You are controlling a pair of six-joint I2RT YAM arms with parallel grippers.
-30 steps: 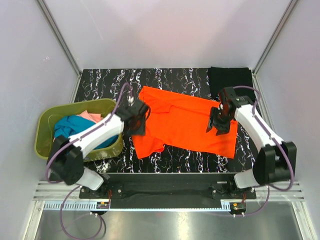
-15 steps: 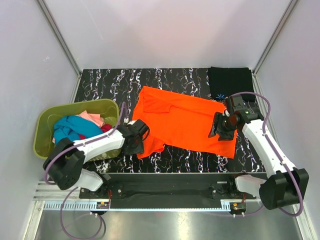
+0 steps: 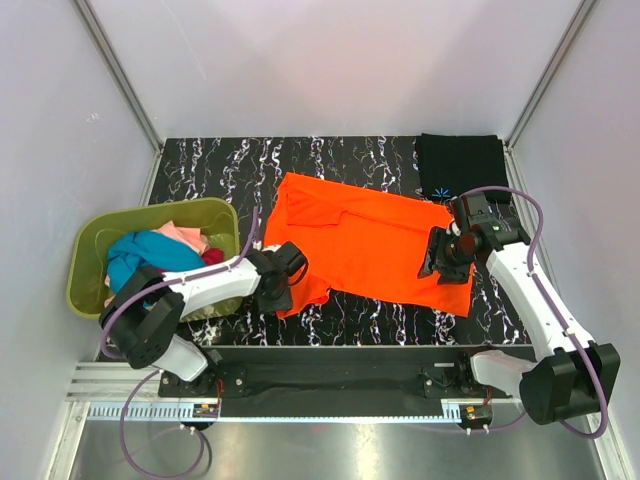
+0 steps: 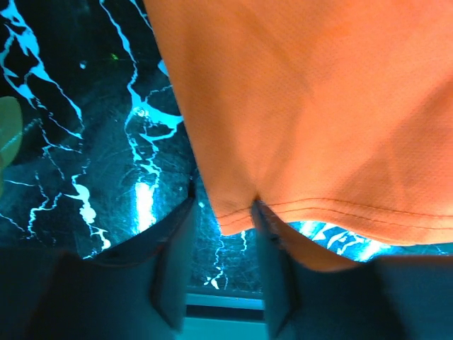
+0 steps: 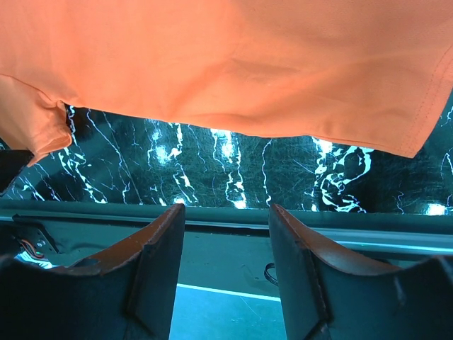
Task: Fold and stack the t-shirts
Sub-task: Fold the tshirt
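The left gripper (image 4: 223,205) has its two dark, smooth fingers (image 4: 173,262) partly apart. The stitched hem corner of the orange t-shirt (image 4: 304,106) lies in the gap between them, not pinched. The cloth is a fine, matte knit with a double row of stitching along its edge.

The right gripper (image 5: 226,209) is spread wider and holds nothing. The opposite hem of the same shirt lies just beyond its fingertips.

The one orange shirt is spread nearly flat between the two grippers, with a few soft creases. It lies on a glossy black table (image 3: 220,170) veined with white like marble.

Past the right gripper, at the far corner, lies one black t-shirt (image 3: 460,165), folded into a neat square with a small light-blue mark on its near edge.

Out beyond the left gripper stands one olive-green plastic basket (image 3: 95,235), rounded at its corners. In it lie three crumpled shirts: one teal (image 3: 140,255), one pink (image 3: 180,235) and one red (image 3: 212,257).
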